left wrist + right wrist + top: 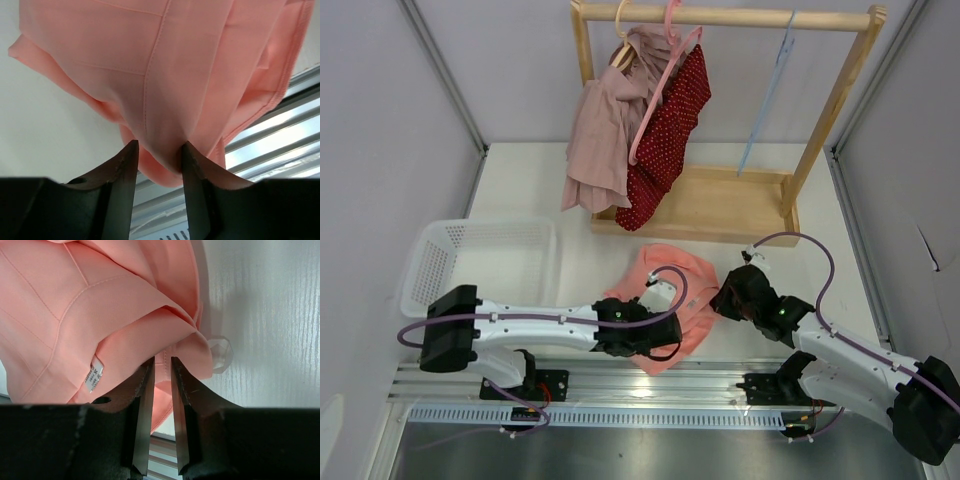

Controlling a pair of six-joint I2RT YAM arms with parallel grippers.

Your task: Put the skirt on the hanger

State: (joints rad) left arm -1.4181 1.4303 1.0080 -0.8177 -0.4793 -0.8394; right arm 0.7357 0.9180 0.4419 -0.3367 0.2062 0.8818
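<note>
The salmon-pink skirt [670, 290] lies bunched on the white table near its front edge, between my two grippers. My left gripper [655, 332] is at its near left side; in the left wrist view [159, 145] the jaws are closing on a fold of the skirt [165, 60]. My right gripper [728, 297] is at its right edge; in the right wrist view [161, 360] the jaws are nearly closed on a hem fold of the skirt [100, 305], beside a white label [93, 374]. The light-blue hanger [770, 95] hangs bare on the right of the rail.
A wooden rack [720, 205] stands at the back, holding a mauve garment [605, 130] on a wooden hanger [620, 40] and a dark red dotted garment [670, 130] on a pink hanger [660, 90]. A white basket [470, 260] sits at left. A small clear hexagonal piece [220, 352] lies by the skirt.
</note>
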